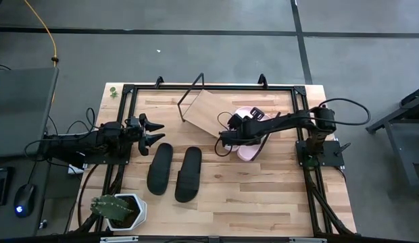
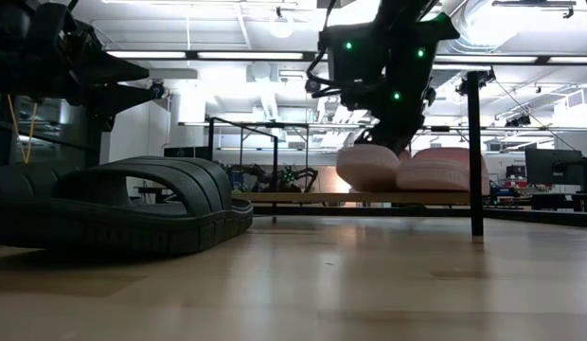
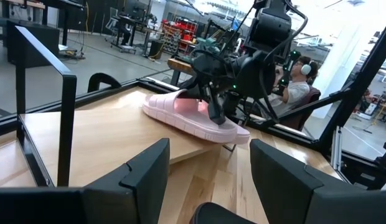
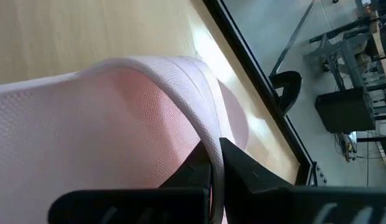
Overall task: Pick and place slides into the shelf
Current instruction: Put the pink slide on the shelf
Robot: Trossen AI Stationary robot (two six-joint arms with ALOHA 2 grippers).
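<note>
pink slide (image 4: 87, 112): textured matt foam | shelf (image 1: 208, 110): smooth wood, metal wire

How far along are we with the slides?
One pink slide appears to be on the shelf. The right gripper is shut on the second pink slide's strap at the shelf. Both black slides remain on the table; the left gripper waits open.

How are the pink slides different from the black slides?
The pink slides are light and sit at the shelf; the black slides are dark and lie on the table. The right gripper pinches a pink strap; nothing touches the black ones. Both have wide straps.
</note>
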